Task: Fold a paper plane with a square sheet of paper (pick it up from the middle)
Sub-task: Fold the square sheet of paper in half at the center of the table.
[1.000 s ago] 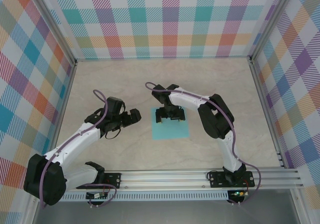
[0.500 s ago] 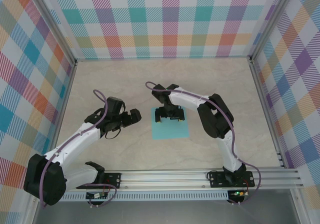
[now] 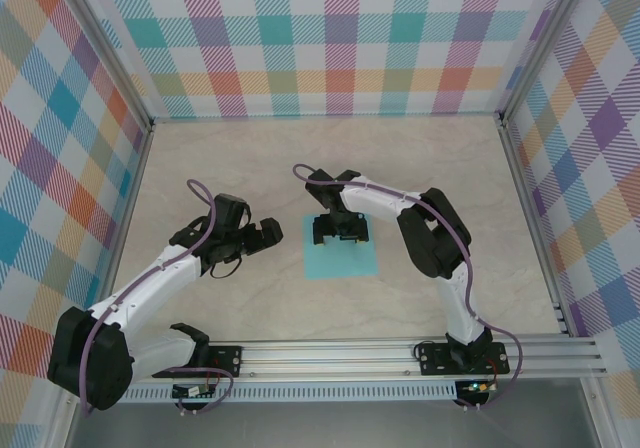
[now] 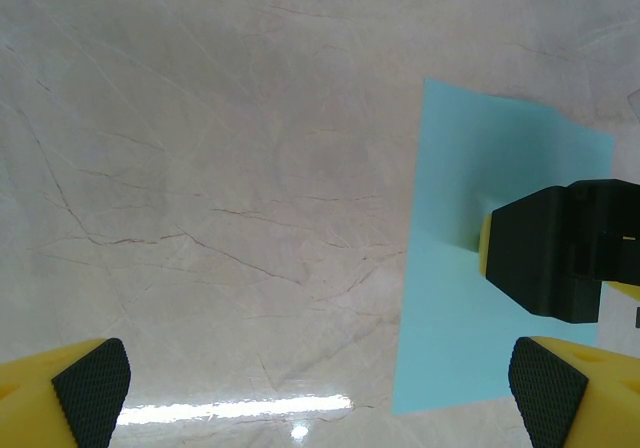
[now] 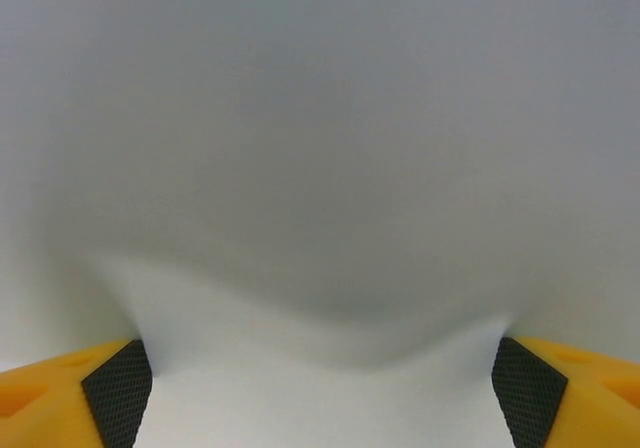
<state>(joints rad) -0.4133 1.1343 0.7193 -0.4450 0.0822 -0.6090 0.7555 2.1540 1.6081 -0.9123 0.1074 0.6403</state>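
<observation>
My right gripper sits very close to a pale, blurred surface. My two yellow fingers with black pads stand wide apart at the lower corners. Between them, a lighter band curves beneath darker grey shading.

The right end effector covers the far middle of the square sheet of paper.

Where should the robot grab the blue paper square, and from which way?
The middle, from straight above. The square sheet of paper lies flat on the table, so no edge sticks up to pinch. Pressing down there and squeezing can probably bunch up a ridge to hold. The right gripper sits over that spot, jaws apart.
</observation>
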